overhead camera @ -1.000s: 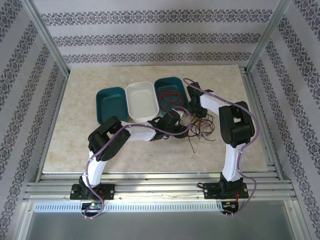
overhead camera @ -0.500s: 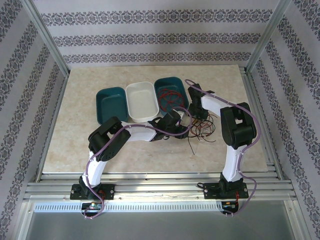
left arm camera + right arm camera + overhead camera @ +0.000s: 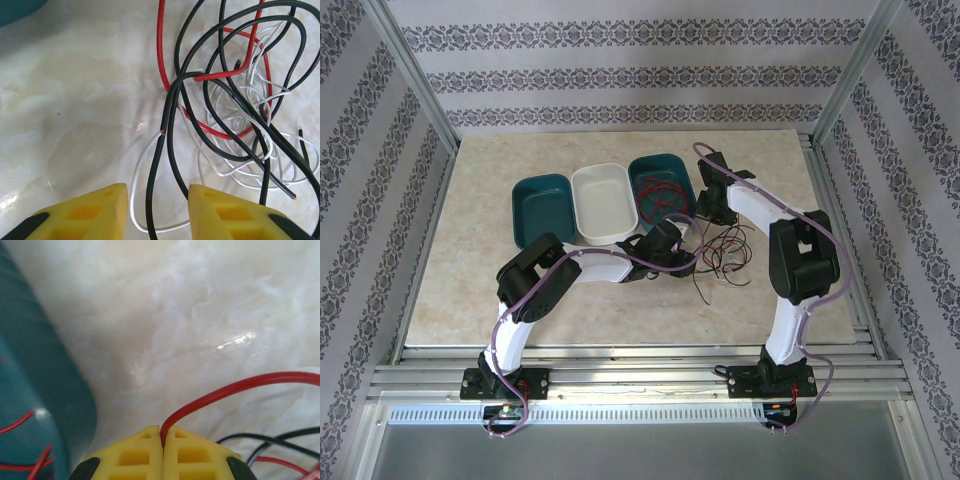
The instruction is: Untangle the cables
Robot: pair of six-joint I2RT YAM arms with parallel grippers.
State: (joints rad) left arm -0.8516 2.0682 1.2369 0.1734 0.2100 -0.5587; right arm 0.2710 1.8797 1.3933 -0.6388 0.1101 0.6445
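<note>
The cables (image 3: 722, 252) lie tangled on the marble tabletop, thin red, black and whitish wires looping over one another (image 3: 235, 105). My left gripper (image 3: 157, 200) hovers at the tangle's left edge. Its yellow fingers (image 3: 95, 212) stand apart, with a black wire (image 3: 155, 170) and a white loop (image 3: 134, 190) running loosely between them, unpinched. My right gripper (image 3: 162, 432) is shut on the end of a red cable (image 3: 225, 392) beside the right teal tray (image 3: 30, 390). In the top view it sits at the tangle's far side (image 3: 708, 212).
Three trays stand in a row behind the arms: teal (image 3: 542, 205), white (image 3: 601, 200) and teal (image 3: 660, 172), the last holding red wires (image 3: 658, 197). A metal frame (image 3: 420, 90) and patterned walls enclose the table.
The right gripper closed on the red cable and its arm lifted it a little. The left jaws narrowed a little around the wires.
</note>
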